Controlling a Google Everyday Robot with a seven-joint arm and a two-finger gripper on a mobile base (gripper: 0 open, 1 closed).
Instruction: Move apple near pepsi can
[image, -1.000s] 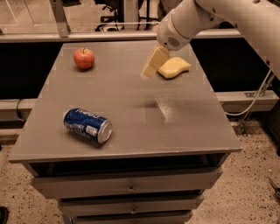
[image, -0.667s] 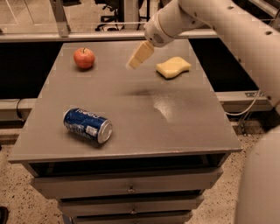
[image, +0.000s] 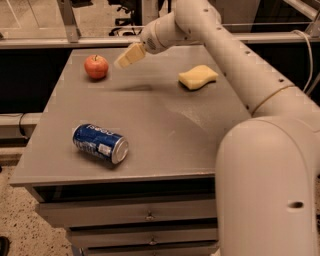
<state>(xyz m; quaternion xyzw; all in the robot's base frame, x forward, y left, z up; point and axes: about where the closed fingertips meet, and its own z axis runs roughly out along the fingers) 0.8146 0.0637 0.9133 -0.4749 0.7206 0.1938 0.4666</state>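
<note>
The pepsi can (image: 100, 144) lies on its side at the front left of the table (image: 165, 130). The apple (image: 96, 66) sits at the back left, well apart. The gripper (image: 129, 56) hovers just right of it. A glancing touch could roll the apple off the edge. The gripper has swung left, away from the sponge (image: 198, 77).
</note>
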